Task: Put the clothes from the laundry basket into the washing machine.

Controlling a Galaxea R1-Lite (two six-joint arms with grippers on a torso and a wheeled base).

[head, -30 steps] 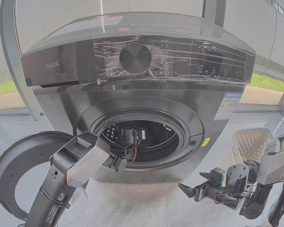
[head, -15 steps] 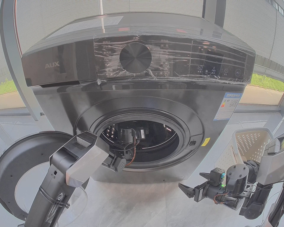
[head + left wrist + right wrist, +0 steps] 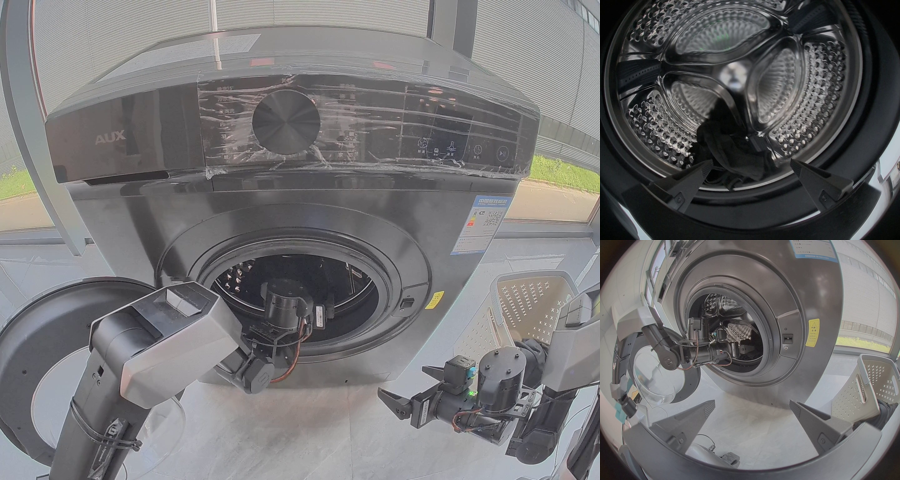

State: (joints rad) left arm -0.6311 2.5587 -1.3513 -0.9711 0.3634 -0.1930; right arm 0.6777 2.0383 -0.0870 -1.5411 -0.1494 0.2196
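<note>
While carrying nothing, the right pincer (image 3: 406,389) hangs wide at lower right beside the laundry basket (image 3: 531,300), likely poised for the next pick. Mid-frame, the left pincer (image 3: 751,162) gapes empty at the washing machine (image 3: 287,200) mouth; a dark garment (image 3: 731,150) lies in its drum (image 3: 800,103) beyond.

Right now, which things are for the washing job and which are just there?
For the job: washer, open door, drum, dark cloth in the drum, basket, left gripper, right gripper.
Just there: dial, yellow sticker, blue label.
</note>
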